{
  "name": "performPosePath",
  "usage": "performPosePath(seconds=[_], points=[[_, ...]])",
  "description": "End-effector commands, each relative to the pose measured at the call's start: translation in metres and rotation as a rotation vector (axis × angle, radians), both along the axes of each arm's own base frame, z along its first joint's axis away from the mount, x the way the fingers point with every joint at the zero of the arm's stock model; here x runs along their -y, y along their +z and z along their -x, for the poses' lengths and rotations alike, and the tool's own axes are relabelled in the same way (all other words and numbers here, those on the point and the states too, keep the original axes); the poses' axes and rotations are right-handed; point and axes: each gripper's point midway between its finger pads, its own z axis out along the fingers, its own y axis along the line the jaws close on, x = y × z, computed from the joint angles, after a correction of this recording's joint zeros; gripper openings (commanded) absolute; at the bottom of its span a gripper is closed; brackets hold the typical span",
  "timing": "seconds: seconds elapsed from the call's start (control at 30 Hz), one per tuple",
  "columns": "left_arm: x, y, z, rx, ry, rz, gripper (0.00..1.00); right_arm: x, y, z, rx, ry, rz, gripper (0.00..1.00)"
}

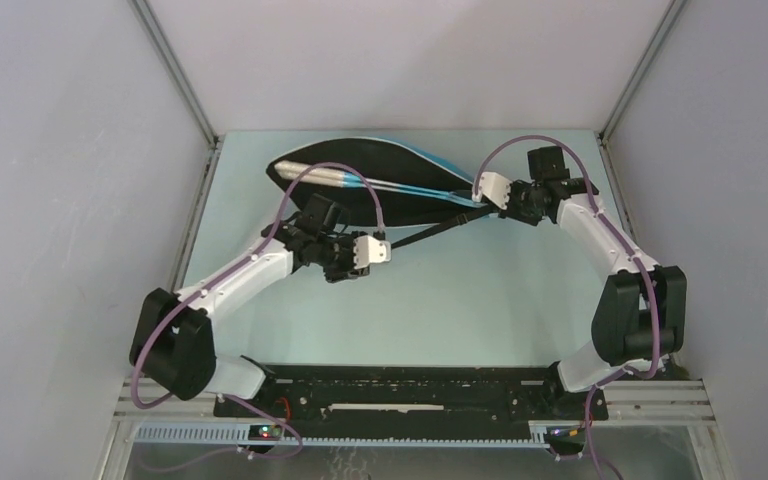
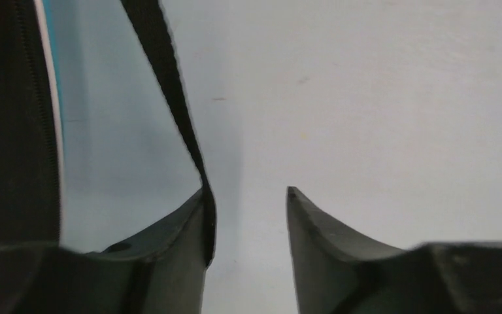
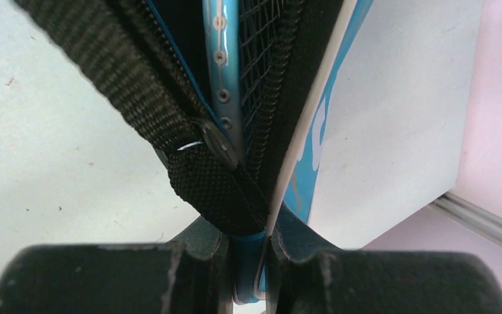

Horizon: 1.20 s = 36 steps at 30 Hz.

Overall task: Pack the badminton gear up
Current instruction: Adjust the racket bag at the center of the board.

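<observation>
Grip status: the right claw (image 3: 251, 239) is clamped on the tip of the bag (image 1: 360, 160), with the blue edge pinched between its two sides. Directly ahead of that claw the bag mouth stands unzipped. A racket (image 3: 225, 59) rim and its strings show inside, close against the zipper (image 3: 287, 98) teeth. The black strap (image 3: 124, 85) is anchored just ahead of the claw tips.

The left claw (image 2: 248, 196) is open and holds nothing. The strap runs past it and lies against the inner edge of one finger (image 2: 176, 229). The bag body sits off to that same side, and bare table (image 1: 460, 300) lies ahead.

Hazards, judged from this position:

1. Slip. The right claw has only a narrow fold of fabric. A pull on the zipper or strap elsewhere could draw the tip out of the clamp, and the bag would slide on the table.
2. Snag. The racket rim sits next to the teeth. Closing the zipper with the rim there could jam the slider or trap the strings.
3. Strap catch. Sideways travel of the left claw could hook the strap, tug the bag and load the right claw's hold. Closing the left claw here would probably take the strap, not the zipper pull.

Slider position cannot be confirmed from these views.
</observation>
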Motion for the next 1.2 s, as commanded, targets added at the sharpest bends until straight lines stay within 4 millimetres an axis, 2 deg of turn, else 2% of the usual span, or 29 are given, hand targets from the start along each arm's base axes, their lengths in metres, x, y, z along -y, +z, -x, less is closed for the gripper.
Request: performPosePath(seconds=[0.0, 0.13, 0.2, 0.33, 0.5, 0.63, 0.87, 1.0, 1.17], points=[[0.010, 0.024, -0.045, 0.207, 0.104, 0.071, 0.59, -0.014, -0.011, 0.028, -0.141, -0.132, -0.129, 0.00], [0.011, 0.044, -0.041, 0.232, 0.089, 0.121, 0.87, -0.019, -0.012, 0.037, -0.165, -0.107, -0.111, 0.00], [0.012, 0.061, -0.035, 0.210, 0.078, 0.165, 0.99, -0.022, -0.010, 0.041, -0.171, -0.096, -0.118, 0.00], [0.022, 0.103, -0.028, 0.174, 0.067, 0.289, 1.00, -0.031, -0.004, 0.048, -0.181, -0.083, -0.163, 0.00], [0.062, 0.156, -0.018, 0.063, 0.022, 0.540, 1.00, -0.043, -0.004, 0.059, -0.231, -0.077, -0.203, 0.00], [0.097, 0.179, -0.023, 0.024, 0.014, 0.675, 0.93, -0.054, -0.004, 0.065, -0.273, -0.101, -0.266, 0.01], [0.161, 0.177, -0.020, -0.122, 0.070, 0.697, 0.84, -0.074, 0.002, 0.078, -0.401, -0.190, -0.411, 0.03], [0.190, 0.181, -0.008, -0.197, 0.071, 0.705, 0.77, -0.085, 0.013, 0.084, -0.461, -0.234, -0.491, 0.00], [0.217, 0.169, -0.007, -0.208, 0.064, 0.694, 0.75, -0.091, 0.026, 0.089, -0.483, -0.265, -0.535, 0.00]])
